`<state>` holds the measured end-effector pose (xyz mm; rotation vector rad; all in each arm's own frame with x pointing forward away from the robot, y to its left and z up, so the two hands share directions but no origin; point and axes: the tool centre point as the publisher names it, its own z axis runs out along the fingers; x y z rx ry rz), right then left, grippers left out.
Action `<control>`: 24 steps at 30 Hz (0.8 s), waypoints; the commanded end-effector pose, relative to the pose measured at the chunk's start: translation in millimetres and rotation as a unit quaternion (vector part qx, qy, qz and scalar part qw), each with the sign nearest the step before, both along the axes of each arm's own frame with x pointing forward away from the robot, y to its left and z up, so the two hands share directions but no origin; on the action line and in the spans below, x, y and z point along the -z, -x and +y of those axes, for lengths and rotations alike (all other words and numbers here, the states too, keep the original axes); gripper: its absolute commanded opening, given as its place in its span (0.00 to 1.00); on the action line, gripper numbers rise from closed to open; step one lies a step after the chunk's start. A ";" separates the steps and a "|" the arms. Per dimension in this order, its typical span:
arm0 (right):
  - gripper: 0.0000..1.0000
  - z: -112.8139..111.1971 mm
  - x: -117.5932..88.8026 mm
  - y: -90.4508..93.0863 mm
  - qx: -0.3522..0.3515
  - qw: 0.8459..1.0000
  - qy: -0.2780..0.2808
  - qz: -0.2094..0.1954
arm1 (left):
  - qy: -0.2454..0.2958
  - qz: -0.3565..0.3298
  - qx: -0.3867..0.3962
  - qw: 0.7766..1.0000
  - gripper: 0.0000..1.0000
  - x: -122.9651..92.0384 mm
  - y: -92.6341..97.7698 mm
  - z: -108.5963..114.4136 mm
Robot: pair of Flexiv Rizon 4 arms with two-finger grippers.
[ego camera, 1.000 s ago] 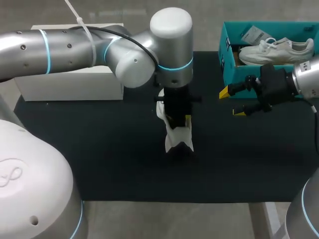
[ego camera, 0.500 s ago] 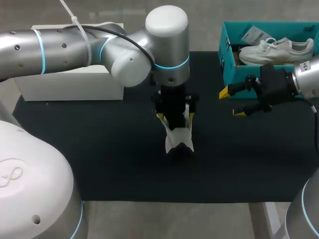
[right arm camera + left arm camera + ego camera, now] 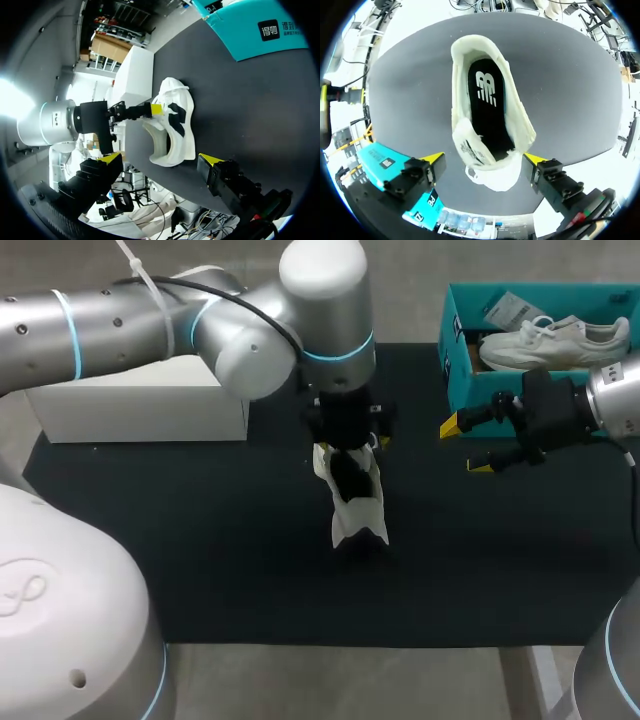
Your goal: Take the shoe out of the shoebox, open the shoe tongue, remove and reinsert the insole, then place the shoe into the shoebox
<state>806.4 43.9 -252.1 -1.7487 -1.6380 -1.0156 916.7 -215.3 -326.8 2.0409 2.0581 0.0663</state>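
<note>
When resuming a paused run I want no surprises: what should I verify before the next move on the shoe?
1. Shoe upright on the mat: ok.
2. Insole lying inside the shoe: ok.
3. Left gripper open above the shoe: ok; whether a finger touches it: cannot tell.
4. Right gripper open, apart from the shoe, near the shoebox: ok.
5. Free room in the shoebox beside the second shoe: cannot tell.

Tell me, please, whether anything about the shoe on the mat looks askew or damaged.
Nothing looks damaged or spilled. The shoe stands upright on the mat, its black insole lying flat inside. Only the tongue stands out: it is folded forward toward the toe, crumpled.
</note>
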 end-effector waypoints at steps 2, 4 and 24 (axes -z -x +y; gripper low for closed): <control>1.00 1.1 -0.3 0.6 0.001 1.000 0.002 0.001 | -0.009 -0.016 -0.004 1.000 1.00 -17.8 -7.6 9.6; 1.00 1.1 -0.3 0.6 0.001 1.000 0.002 0.001 | -0.004 -0.027 -0.011 1.000 1.00 -21.7 -12.1 8.6; 1.00 1.1 -0.3 0.6 0.001 1.000 0.002 0.001 | 0.011 -0.022 -0.020 0.999 0.00 -12.9 -21.5 -3.9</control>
